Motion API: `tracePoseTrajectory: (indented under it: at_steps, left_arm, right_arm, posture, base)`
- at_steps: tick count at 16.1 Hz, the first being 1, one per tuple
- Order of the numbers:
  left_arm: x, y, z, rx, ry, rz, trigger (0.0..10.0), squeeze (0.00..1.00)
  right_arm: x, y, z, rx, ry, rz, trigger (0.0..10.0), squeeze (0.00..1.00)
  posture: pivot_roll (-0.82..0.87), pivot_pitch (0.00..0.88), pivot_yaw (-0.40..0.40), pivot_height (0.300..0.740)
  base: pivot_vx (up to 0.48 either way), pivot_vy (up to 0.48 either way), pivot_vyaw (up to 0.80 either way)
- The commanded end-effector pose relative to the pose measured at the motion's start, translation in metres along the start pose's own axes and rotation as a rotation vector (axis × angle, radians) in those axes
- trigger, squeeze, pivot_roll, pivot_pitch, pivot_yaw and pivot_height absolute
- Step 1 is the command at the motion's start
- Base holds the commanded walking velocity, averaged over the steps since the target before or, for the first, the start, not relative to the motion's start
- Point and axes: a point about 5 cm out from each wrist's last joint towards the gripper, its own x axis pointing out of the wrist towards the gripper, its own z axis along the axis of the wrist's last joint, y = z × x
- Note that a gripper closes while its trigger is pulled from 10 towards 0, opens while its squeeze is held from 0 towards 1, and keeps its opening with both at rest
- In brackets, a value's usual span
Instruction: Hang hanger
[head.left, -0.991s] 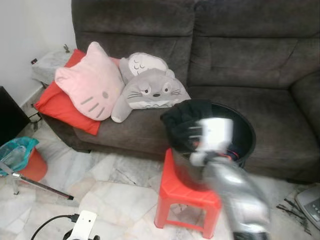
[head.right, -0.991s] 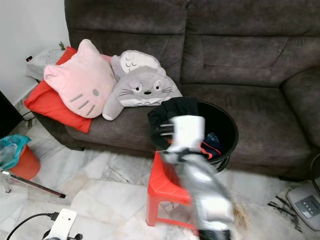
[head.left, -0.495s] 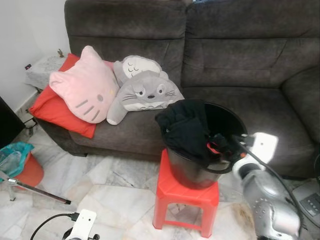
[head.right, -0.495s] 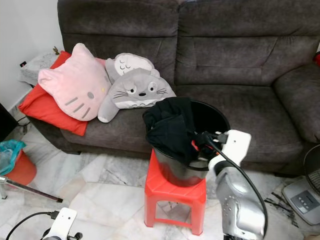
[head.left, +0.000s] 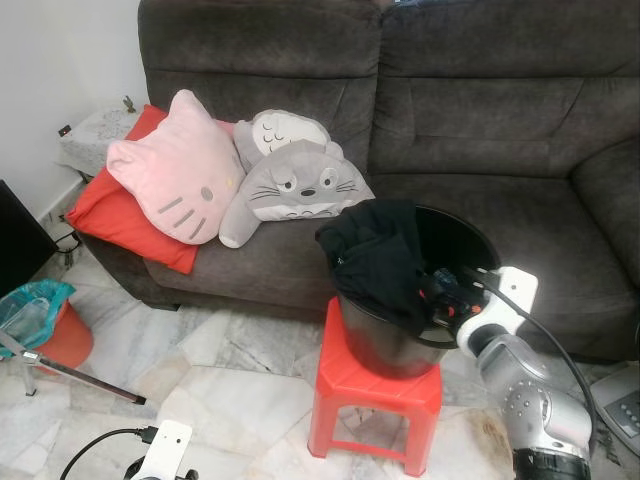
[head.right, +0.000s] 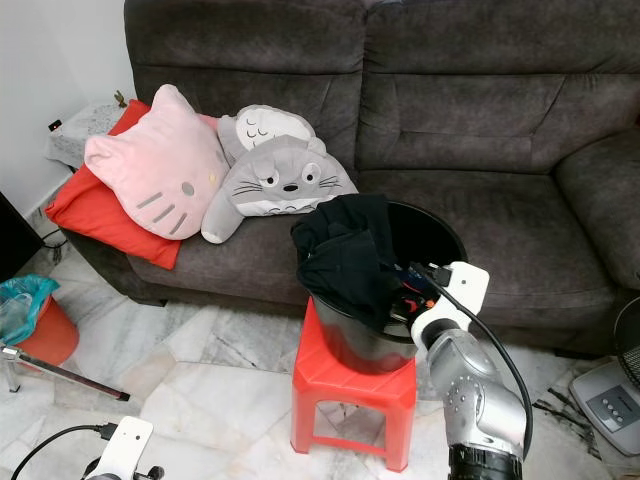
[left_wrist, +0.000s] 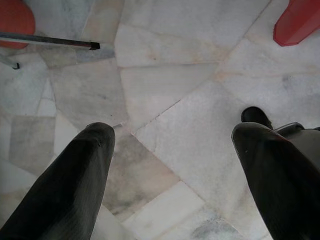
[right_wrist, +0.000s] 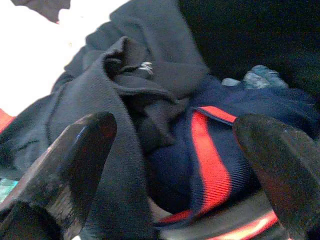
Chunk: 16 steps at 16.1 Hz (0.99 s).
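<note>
Since half a second ago, the right claw (head.right: 408, 296) is seen pushed further over the rim of the black bucket (head.right: 440, 236), which is set on a red stool (head.right: 352, 385) before the sofa (head.right: 470, 110). Its fingers (right_wrist: 75, 160) are spread wide above a navy garment with red stripes (right_wrist: 215, 165) and a dark grey garment (right_wrist: 115, 100) draped over the rim; nothing is gripped. No hanger can be made out. The left claw (left_wrist: 170, 165) is held wide open over the marble floor (left_wrist: 165, 90).
</note>
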Motion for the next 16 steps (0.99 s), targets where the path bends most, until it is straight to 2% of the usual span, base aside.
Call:
tracePoseTrajectory:
  at_steps: [1,5,10,16]
  left_arm:
    - [-0.001,0.003,-0.005,0.014,0.023,0.014,10.0,0.00]
    - [-0.001,0.003,-0.005,0.011,0.022,0.019,10.0,0.00]
    - [-0.001,0.003,-0.005,0.012,0.021,0.018,10.0,0.00]
    - [-0.001,0.004,-0.003,0.014,0.017,0.022,10.0,0.00]
  right_arm:
    - [0.005,0.008,0.001,0.023,-0.003,0.064,10.0,0.00]
    - [0.010,0.014,-0.001,0.006,0.012,0.137,10.0,0.00]
    - [0.017,0.010,-0.001,0.023,0.006,0.124,10.0,0.00]
    - [0.025,0.025,-0.002,0.019,0.020,0.250,10.0,0.00]
  posture:
    - [-0.19,0.000,0.078,0.732]
    - [-0.19,0.000,0.077,0.732]
    - [-0.19,0.000,0.081,0.732]
    - [-0.18,0.000,0.085,0.732]
  base:
    - [0.000,0.000,0.00]
    - [0.000,0.000,0.00]
    - [0.000,0.000,0.00]
    - [0.000,0.000,0.00]
